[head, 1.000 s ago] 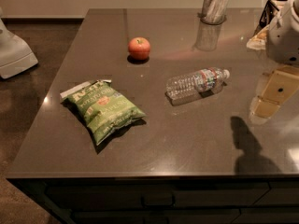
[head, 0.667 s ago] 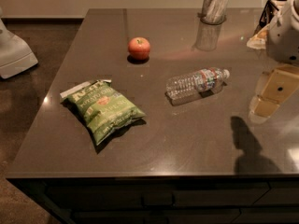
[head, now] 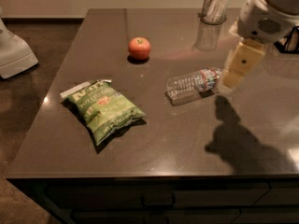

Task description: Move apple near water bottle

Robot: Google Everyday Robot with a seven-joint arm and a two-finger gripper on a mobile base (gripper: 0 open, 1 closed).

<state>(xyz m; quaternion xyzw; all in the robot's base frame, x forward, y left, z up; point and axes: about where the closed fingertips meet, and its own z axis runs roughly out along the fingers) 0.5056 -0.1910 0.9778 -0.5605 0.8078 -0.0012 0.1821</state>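
Note:
A small red-orange apple [head: 139, 48] sits upright on the dark table [head: 154, 139], toward the far middle. A clear ribbed water bottle [head: 192, 84] with a red-and-blue label lies on its side right of centre, its cap end pointing right. My gripper [head: 232, 79] hangs from the white arm at the upper right, just right of the bottle's cap end and above the table. It is well to the right of the apple and holds nothing that I can see.
A green chip bag [head: 104, 108] lies front left of the apple. A tall metallic cup [head: 214, 4] stands at the table's far edge. A white object [head: 14, 52] stands on the floor to the left. A dark object shows at the right edge.
The arm and gripper have moved left and toward the middle of the table, ending close to the bottle's cap end. The apple, bottle and bag have not moved.

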